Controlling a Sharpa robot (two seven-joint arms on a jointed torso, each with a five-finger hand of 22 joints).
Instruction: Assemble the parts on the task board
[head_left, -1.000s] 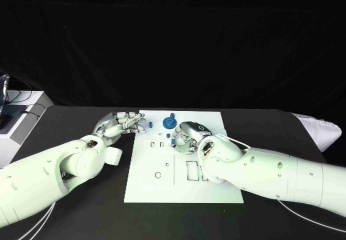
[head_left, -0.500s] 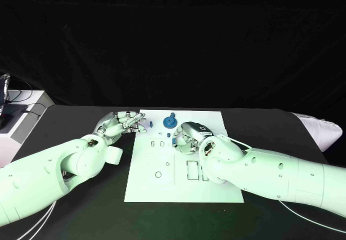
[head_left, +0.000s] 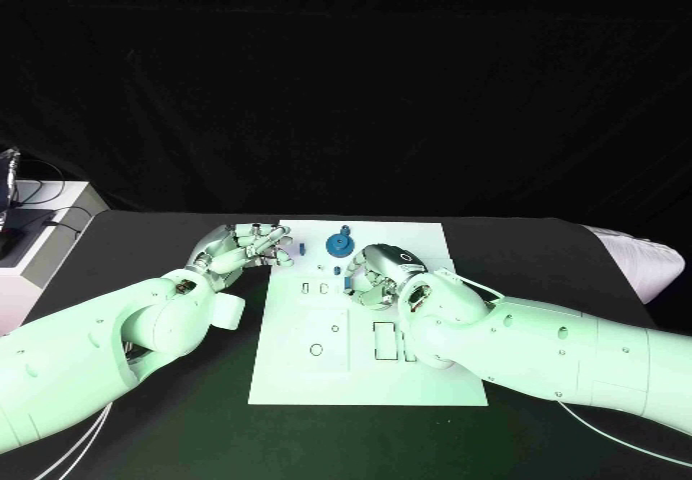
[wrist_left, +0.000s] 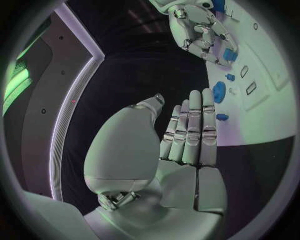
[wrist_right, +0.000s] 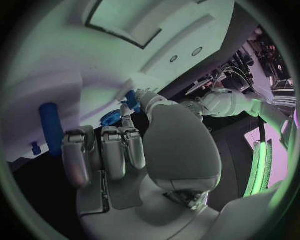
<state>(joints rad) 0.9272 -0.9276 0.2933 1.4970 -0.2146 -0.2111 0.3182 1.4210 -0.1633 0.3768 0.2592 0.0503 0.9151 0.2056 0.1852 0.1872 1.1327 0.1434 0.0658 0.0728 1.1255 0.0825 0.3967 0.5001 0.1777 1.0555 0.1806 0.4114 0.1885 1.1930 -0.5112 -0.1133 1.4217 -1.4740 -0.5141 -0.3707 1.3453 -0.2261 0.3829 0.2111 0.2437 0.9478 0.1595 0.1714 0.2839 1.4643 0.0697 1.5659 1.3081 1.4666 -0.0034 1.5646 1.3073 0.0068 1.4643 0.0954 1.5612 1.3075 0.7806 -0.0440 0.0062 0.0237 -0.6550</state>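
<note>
Over the task board (head_left: 368, 375), the right robot hand (head_left: 378, 272) curls, grip unclear; the left robot hand (head_left: 245, 247) lies flat, empty.

A smooth, matt white plastic-looking task board (head_left: 368, 375) lies on the matt black bench (head_left: 144, 230), backed by a dull black cloth curtain (head_left: 346, 100) hanging in soft folds. The silver left robot hand (head_left: 245, 247) and silver right robot hand (head_left: 378, 272) look like brushed metal with a satin sheen, joined to glossy white plastic-shelled arms (head_left: 548, 350). A round blue part (head_left: 340, 244) looks like smooth moulded plastic with a slight gloss. In the right wrist view, a blue cylindrical part (wrist_right: 51, 127) shows the same smooth, faintly shiny plastic finish.
</note>
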